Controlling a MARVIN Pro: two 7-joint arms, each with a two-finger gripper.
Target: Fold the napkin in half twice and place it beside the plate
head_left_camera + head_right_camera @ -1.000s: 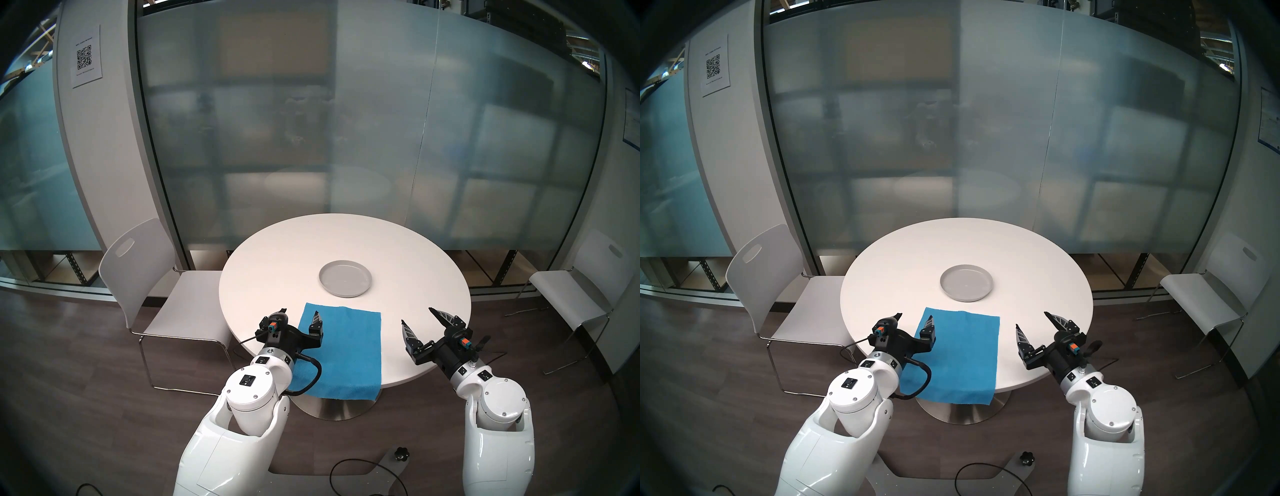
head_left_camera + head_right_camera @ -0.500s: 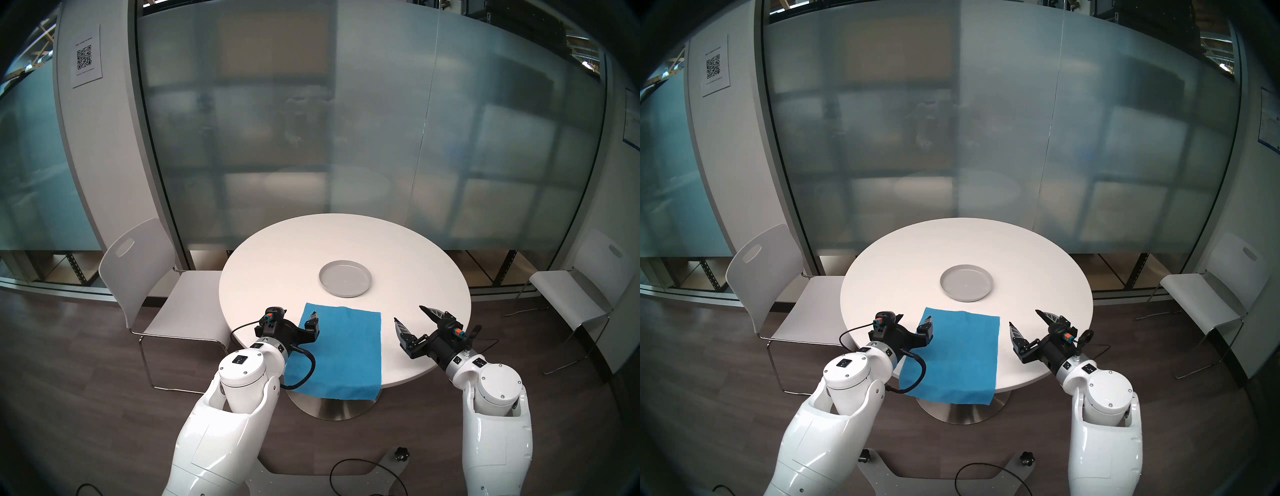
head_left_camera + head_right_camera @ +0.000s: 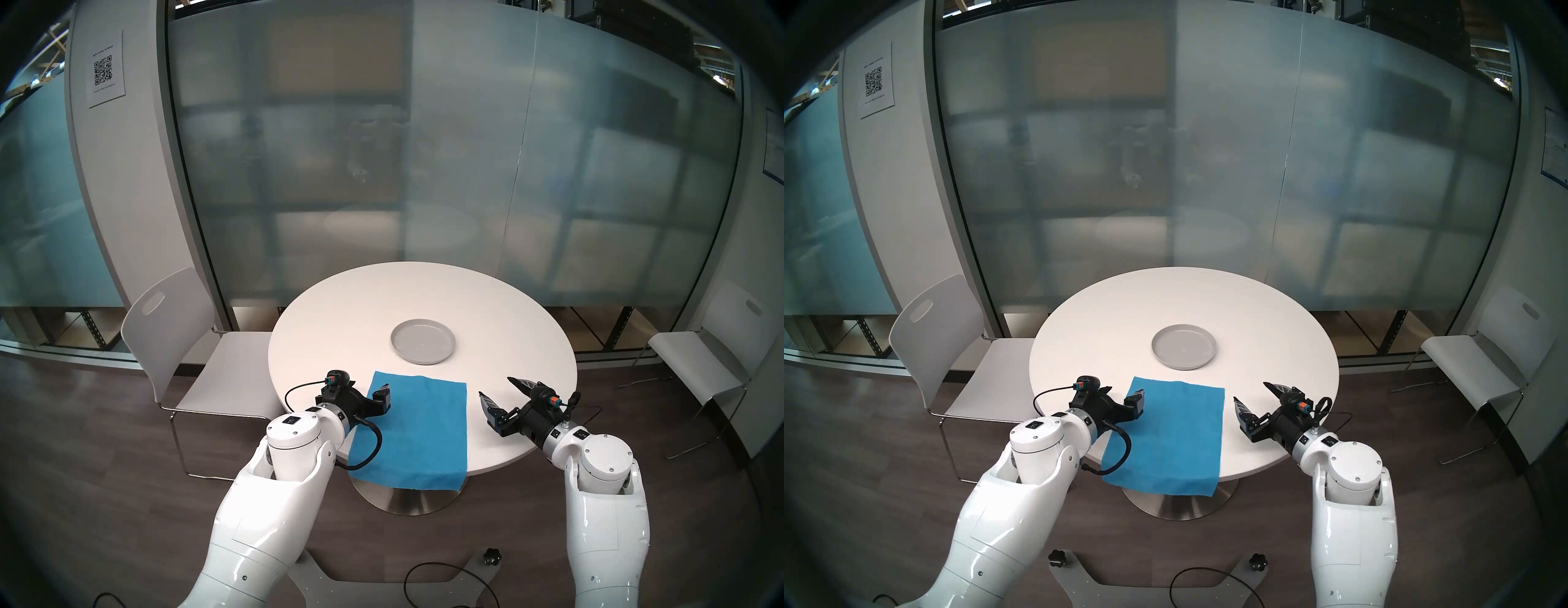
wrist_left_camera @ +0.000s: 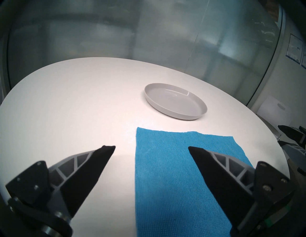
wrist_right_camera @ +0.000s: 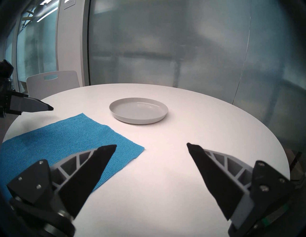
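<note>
- The napkin (image 3: 418, 429) lies flat and unfolded on the near part of the table (image 3: 339, 331), its near edge hanging over the table's rim.
- The left gripper (image 4: 151, 147) hangs over the napkin's far left corner, jaws spread wide, holding nothing.
- The right gripper (image 5: 151, 145) hangs over bare table just right of the napkin's far right corner, jaws also spread and empty.
- The plate (image 3: 423, 342) sits empty past the napkin, apart from it.
- No fold shows yet: both folds and the placing beside the plate are left. The arms seem set to take the far corners.
</note>
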